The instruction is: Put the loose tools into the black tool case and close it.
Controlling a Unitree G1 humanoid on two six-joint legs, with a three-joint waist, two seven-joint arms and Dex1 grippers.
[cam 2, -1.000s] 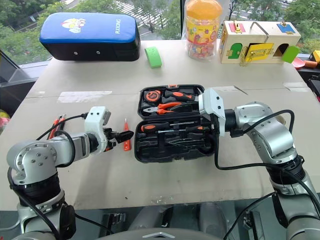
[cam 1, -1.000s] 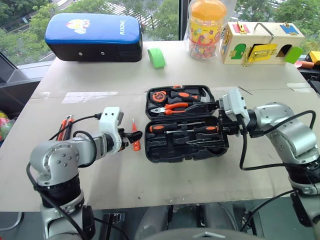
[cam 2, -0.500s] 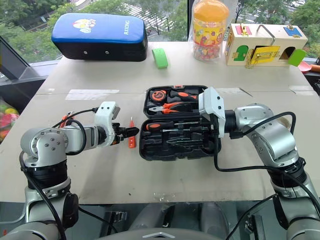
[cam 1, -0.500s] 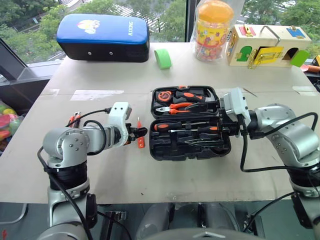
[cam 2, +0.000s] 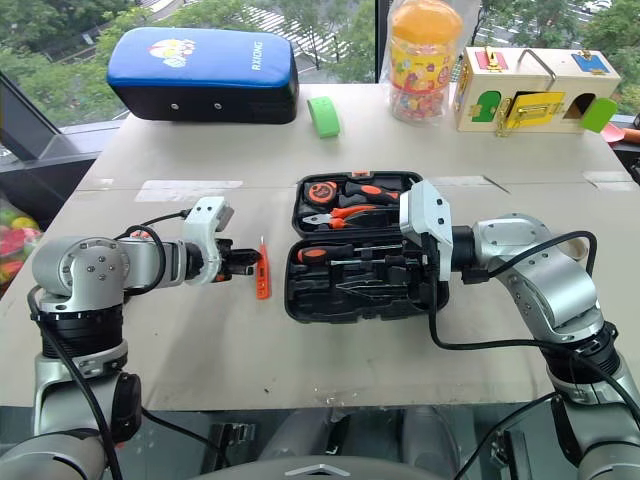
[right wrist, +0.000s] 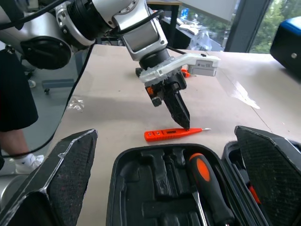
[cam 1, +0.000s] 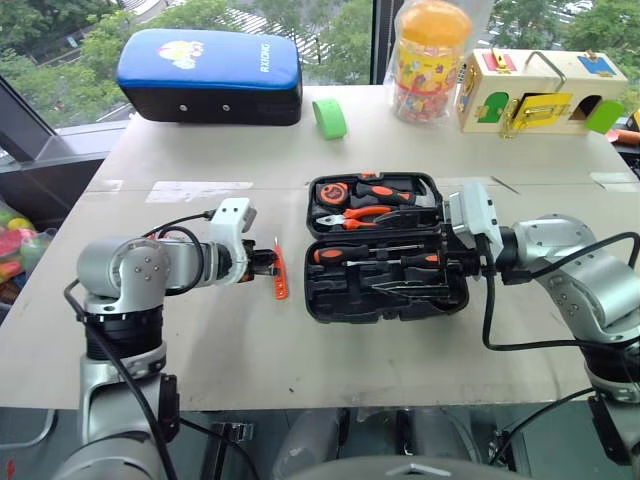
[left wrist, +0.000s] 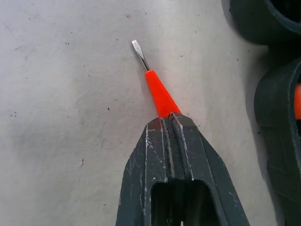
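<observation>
Slim orange tester screwdriver point(cam 2: 262, 274) lies on grey surface point(cam 2: 300, 360) at frame centre-left, just left of open black moulded-plastic tool case point(cam 2: 360, 262). Left pincer point(left wrist: 164, 123) clenched on its shaft; thin grip may slip on lifting. Right pincer point(right wrist: 164, 155) spread wide over case.
</observation>
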